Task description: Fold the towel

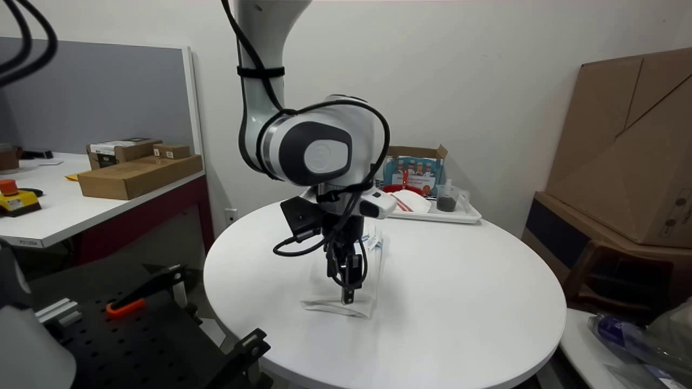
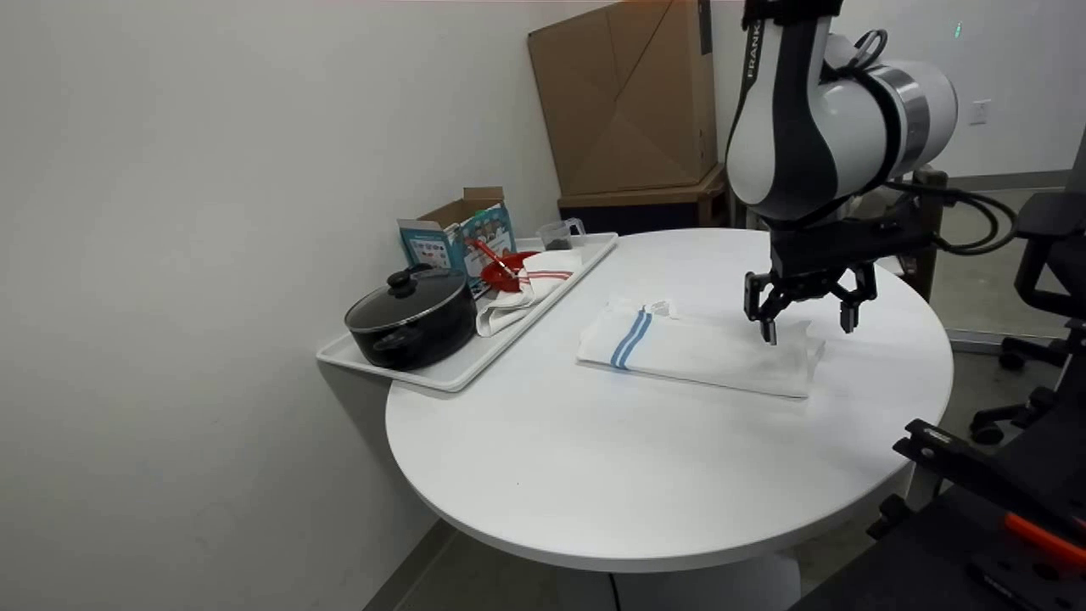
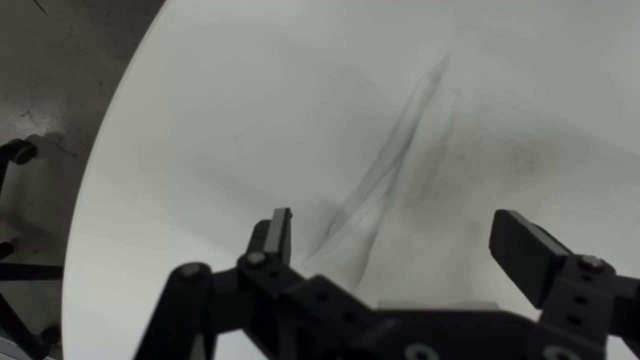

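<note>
On round white desk [image 2: 543, 475]: towel [image 2: 704, 352] lies flat, approx. mid-surface, blue stripes at end twd. tray [image 2: 462, 372]. Other end, per wrist view: layered edges, not quite lined up. Pincer [image 2: 808, 329] over that end, jaws spread wide; 1 finger above towel, 1 past its edge, above desk top. Contact w/ towel: can't tell. Tray, partly overhanging desk rim, holds lidded blk. pot [image 2: 416, 335], red-striped white cloth [image 2: 519, 304], red item [image 2: 499, 282], opened box [image 2: 488, 238], clear jug [image 2: 556, 232]. Lg. carton [image 2: 628, 102] beyond desk, in both exterior views.
</note>
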Motion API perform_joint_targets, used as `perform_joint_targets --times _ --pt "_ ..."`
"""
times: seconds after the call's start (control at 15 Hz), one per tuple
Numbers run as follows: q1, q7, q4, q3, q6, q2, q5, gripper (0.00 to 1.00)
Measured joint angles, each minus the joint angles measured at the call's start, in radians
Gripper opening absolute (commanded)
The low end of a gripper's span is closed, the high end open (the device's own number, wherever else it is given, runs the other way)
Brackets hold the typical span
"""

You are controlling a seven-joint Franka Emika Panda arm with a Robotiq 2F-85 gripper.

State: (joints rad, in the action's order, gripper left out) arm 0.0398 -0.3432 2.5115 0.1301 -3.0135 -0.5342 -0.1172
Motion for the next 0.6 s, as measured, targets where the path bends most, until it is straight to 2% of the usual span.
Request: perform_joint_targets --times 0.4,0.47,0.53,0.6 --pt "0.004 -0.01 -0.044 0.008 0.0 -0.095 -0.033 1.0" --pt "0.004 -0.01 -0.05 0.007 0.0 -0.108 -0.037 0.95" --pt "0.004 -0.01 -0.056 0.006 0.0 -0.118 -0.039 0.74" --pt "0.004 -0.01 -0.061 0.004 -0.001 -0.127 -0.041 0.7"
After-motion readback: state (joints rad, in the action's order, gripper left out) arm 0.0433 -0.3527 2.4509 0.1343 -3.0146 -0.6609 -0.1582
